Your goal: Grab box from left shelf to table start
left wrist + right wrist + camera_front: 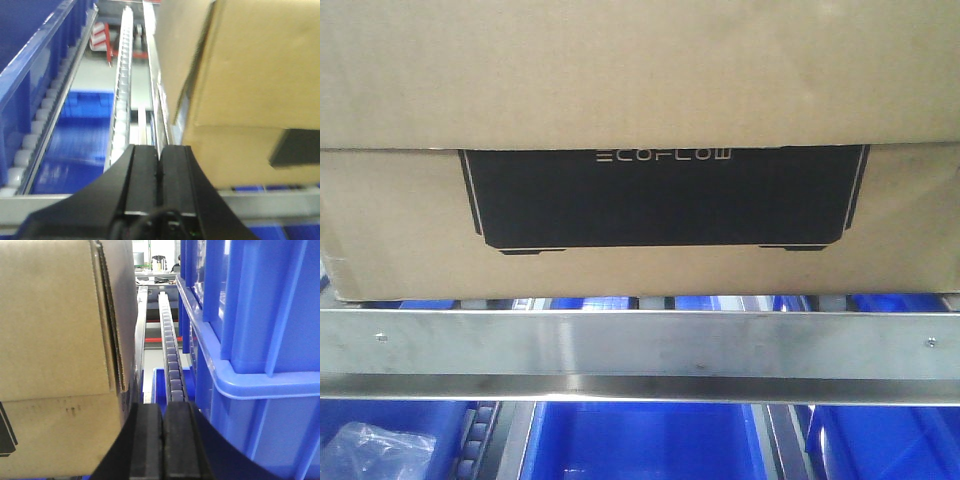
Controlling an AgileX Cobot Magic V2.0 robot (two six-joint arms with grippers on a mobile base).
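The box (640, 80) sits on the shelf (470, 392), right behind the steel front rail (740, 345), and fills nearly the whole width of the front view. Its lid overhangs the body, and just under the lid's edge a black panel (660, 200) reads "ECOFLOW" in pale letters. The bottom edge of the box rests on grey rollers (655, 302), which show as a thin strip just above the rail. Below the rail, blue bins (640, 440) stand on a lower level, and a crumpled clear plastic bag (375, 445) lies in the one at the lower left.

The left gripper (159, 152) is pressed together, its 2 black fingers (145, 175) meeting along a thin seam with nothing between them. It is just beside the left end of the box, near the front corner; whether it touches the cardboard I cannot tell. A roller track (122, 100) runs away from it into the shelf, and a blue bin wall (30, 85) stands further left.

The right gripper (163, 410) is likewise pressed together and holds nothing. It sits in the gap between the right end of the box on one side and a tall blue bin (260, 340) on the other. A second roller track (172, 355) runs straight ahead through this gap. The lid's cut edge shows along the corner of the box in this view
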